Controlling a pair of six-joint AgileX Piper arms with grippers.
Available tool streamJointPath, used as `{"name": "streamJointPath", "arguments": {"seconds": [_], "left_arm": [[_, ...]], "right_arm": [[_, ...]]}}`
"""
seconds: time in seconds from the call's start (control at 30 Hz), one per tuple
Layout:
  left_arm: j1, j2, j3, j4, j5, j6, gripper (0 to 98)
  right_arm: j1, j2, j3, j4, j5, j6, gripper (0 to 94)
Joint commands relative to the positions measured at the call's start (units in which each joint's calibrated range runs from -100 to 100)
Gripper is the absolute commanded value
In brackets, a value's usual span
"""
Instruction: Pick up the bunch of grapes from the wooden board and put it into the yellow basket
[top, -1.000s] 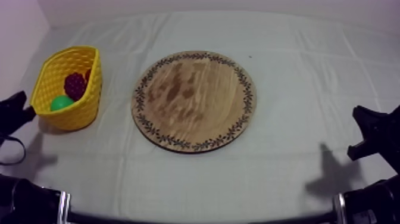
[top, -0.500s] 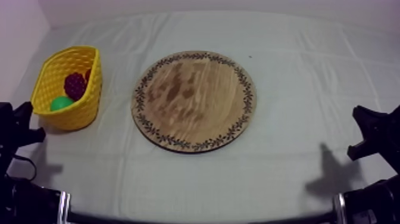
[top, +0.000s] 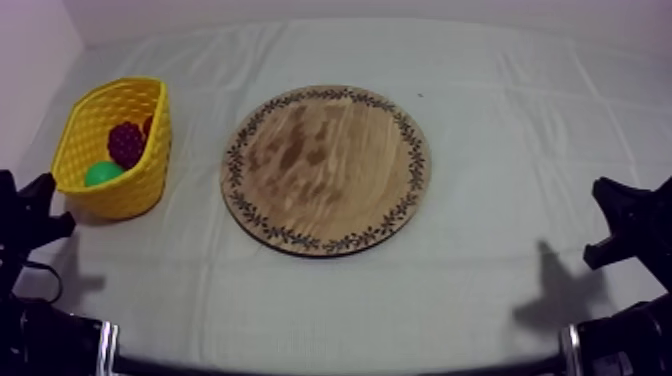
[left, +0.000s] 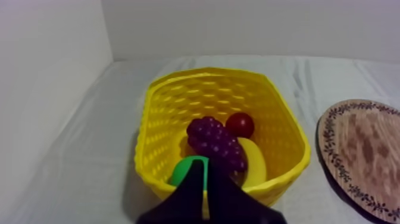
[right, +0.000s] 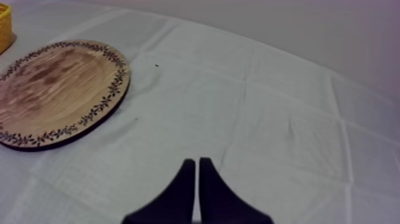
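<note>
Left gripper (left: 207, 164) is closed on nothing near the yellow woven basket (left: 159, 128); purple grape bunch (left: 215, 143) is parked inside, looks done.

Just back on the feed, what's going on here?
The bunch of grapes lies in the yellow basket with a small red fruit, a banana and a pear, off the wooden board. Nothing is being handled: the left hand sits shut just before the basket, the right hand shut over the cloth.
</note>
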Motion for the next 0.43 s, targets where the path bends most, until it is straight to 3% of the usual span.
{"name": "streamJointPath", "arguments": {"seconds": [0.0,0.4], "left_arm": [[-0.4,0.0,0.0,-0.14,0.1,0.5,0.0],[-1.7,0.0,0.0,-0.26,0.4,-0.6,0.0]], "right_arm": [[0.0,0.0,0.0,0.0,0.0,0.0,0.4],[0.0,0.0,0.0,0.0,0.0,0.0,0.4]]}}
